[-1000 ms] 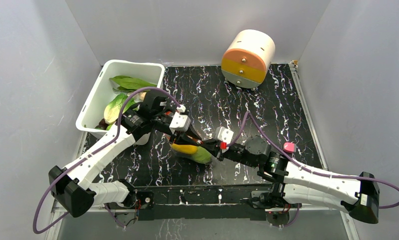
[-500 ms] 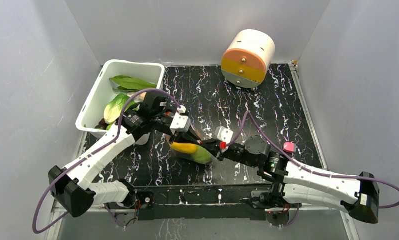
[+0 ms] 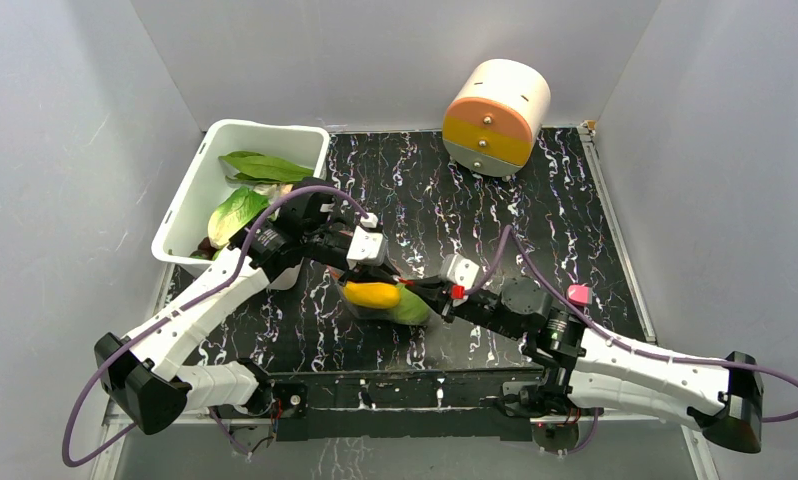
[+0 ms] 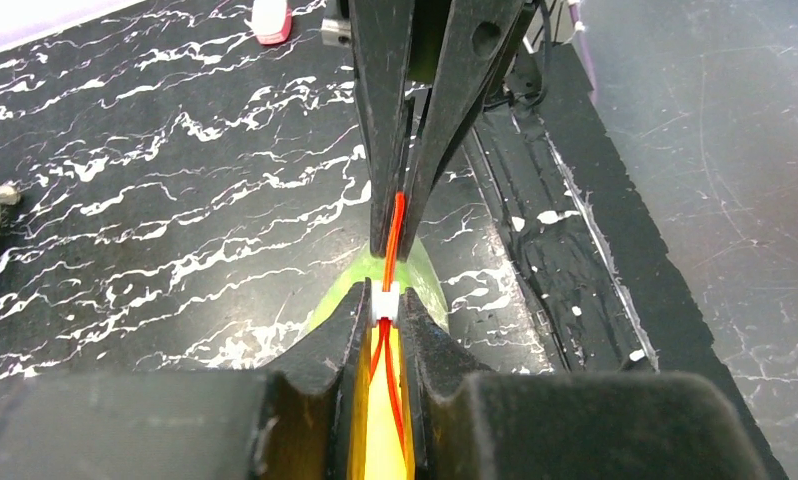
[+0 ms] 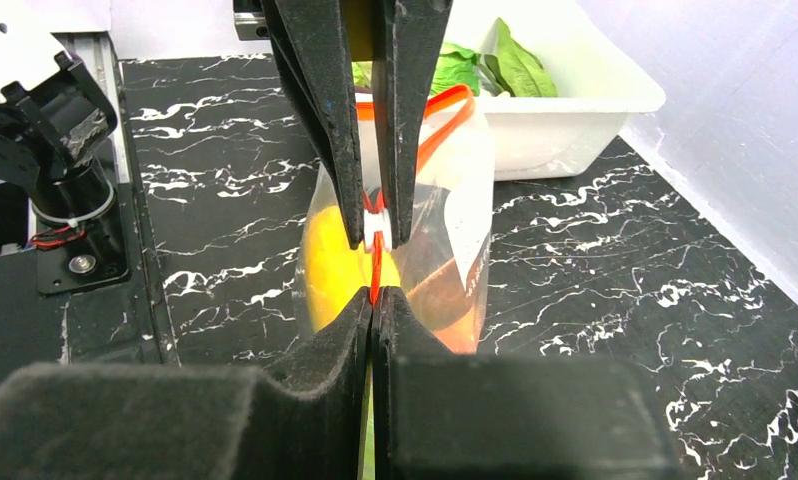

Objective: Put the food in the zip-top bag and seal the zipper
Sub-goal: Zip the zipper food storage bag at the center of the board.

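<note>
The clear zip-top bag (image 3: 387, 303) stands on the black marbled table between my grippers, holding a yellow oval fruit (image 3: 373, 296) and a green piece (image 3: 412, 311). My left gripper (image 4: 384, 295) is shut on the zipper's white slider tab (image 4: 384, 304). The orange-red zipper (image 4: 394, 225) runs from the tab to my right gripper (image 5: 374, 297), which is shut on the strip's end. The right wrist view shows the bag (image 5: 465, 190), the yellow fruit (image 5: 333, 262) and an orange-peach piece (image 5: 445, 300) inside. Behind the slider the mouth loop (image 5: 453, 100) still gapes.
A white bin (image 3: 187, 205) with leafy greens (image 3: 263, 166) stands at the back left, just behind my left arm. A round orange and yellow drawer unit (image 3: 495, 108) stands at the back right. The table's near edge rail (image 4: 565, 250) runs close by the bag.
Both grippers and the bag top have shifted slightly to the right. The right arm's wrist and elbow have moved right. My left gripper has closed; the right has stayed shut.
</note>
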Controlling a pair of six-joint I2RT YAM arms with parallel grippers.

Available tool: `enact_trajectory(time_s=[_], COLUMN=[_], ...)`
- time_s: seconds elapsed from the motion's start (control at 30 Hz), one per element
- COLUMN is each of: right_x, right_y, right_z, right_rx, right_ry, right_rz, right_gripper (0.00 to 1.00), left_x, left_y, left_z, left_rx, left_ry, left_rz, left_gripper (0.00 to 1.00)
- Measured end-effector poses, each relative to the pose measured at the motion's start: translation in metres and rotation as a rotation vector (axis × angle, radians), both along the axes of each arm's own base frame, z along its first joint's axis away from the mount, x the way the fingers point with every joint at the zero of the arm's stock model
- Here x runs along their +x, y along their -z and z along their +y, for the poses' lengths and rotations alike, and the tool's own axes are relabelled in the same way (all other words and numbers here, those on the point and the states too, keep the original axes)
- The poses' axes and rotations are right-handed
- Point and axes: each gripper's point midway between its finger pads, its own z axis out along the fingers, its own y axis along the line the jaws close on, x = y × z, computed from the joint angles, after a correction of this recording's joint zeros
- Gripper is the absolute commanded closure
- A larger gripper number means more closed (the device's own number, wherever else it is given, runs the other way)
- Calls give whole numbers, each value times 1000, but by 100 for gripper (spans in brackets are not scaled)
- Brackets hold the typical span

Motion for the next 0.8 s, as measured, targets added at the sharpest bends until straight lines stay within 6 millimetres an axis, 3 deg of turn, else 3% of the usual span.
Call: enact_trajectory(time_s=[0.4, 0.47, 0.6, 0.8], right_x=[1, 1, -1, -3], right_y=[-9, -9, -8, -10], right_z=[-30, -31, -26, -3], right_rx=[52, 54, 45, 0], right_ry=[81, 83, 59, -14], right_rz=[-20, -18, -16, -20], right_gripper=[99, 81, 65, 67], left_x=[12, 12, 14, 15], left_y=[11, 11, 12, 13], left_z=[8, 8, 10, 10], left_rx=[74, 76, 88, 90], left_ry=[-64, -68, -84, -92], left_rz=[-46, -45, -42, -33], left_gripper=[100, 100, 100, 100])
